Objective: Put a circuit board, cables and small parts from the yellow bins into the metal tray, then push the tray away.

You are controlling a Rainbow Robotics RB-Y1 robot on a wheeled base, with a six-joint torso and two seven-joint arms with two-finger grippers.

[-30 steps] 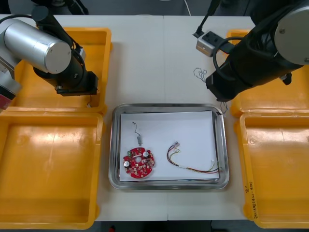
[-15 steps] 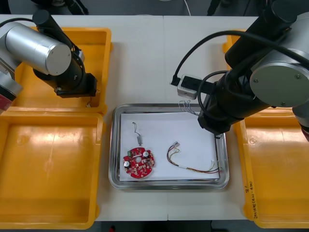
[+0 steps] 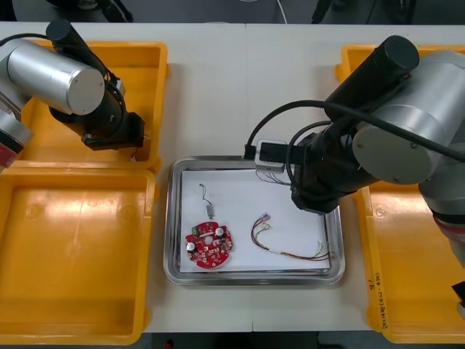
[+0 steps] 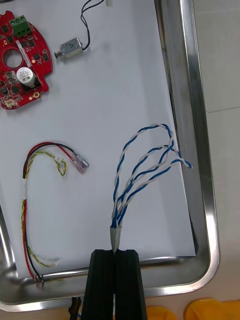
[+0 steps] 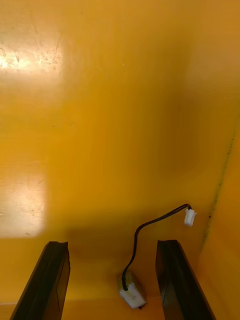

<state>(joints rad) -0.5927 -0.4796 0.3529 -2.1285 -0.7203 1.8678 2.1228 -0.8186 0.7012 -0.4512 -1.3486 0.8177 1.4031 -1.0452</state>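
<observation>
right wrist view: my right tool point(image 4: 116, 251) is clenched on the twisted blue and white cable point(image 4: 145, 165), hanging over the metal tray point(image 4: 200, 150). next i'd lower and release it there. my left tool point(image 5: 112, 245) stands released astride a black cable point(image 5: 150, 225) in a yellow bin point(image 5: 100, 100).

Board point(image 3: 210, 246), red-yellow cable point(image 4: 23, 192) — in tray point(image 3: 254, 277)

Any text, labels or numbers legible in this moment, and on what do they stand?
No text reads clearly.
Dark handwritten marks on the rim of the near right yellow bin: too small to read.
Print on the red circuit board: too small to read.
The blue and white cable in the right gripper bears none.
</observation>
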